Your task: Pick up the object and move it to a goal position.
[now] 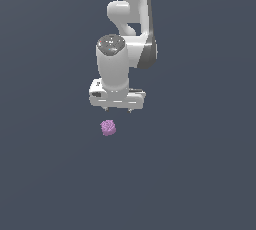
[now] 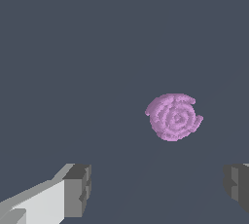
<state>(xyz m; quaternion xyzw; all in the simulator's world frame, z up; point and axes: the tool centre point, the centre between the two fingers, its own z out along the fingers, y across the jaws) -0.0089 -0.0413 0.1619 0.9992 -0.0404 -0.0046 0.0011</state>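
Item 1. Flat, plain dark grey-blue desk [image 1: 200, 174]: fills both views and bears only one loose thing. No container, tray, bin or goal marker shows in either view, so nothing is held in anything.

Item 2. White, glossy jointed robot arm [image 1: 127, 19]: hangs down from above and ends in a broad white gripper [image 1: 118, 110] with two short dark grey fingers [image 2: 78, 189]. The fingers are spread wide and hold nothing.

Item 3. Small purple-pink, lumpy, ridged chunk, roughly round: rests on the desk below the fingertips, apart from both. In the wrist view it lies ahead of the gap between the fingers rather than inside it, and nearer the finger at the frame's edge than the other.

Risks, judged from this pose:
- A straight descent would likely miss or clip the chunk, because it is not centred in the gap.
- One finger meeting it first could push or roll it across the desk.
- The bumpy surface may give uneven contact, so it could twist or slip when lifted.
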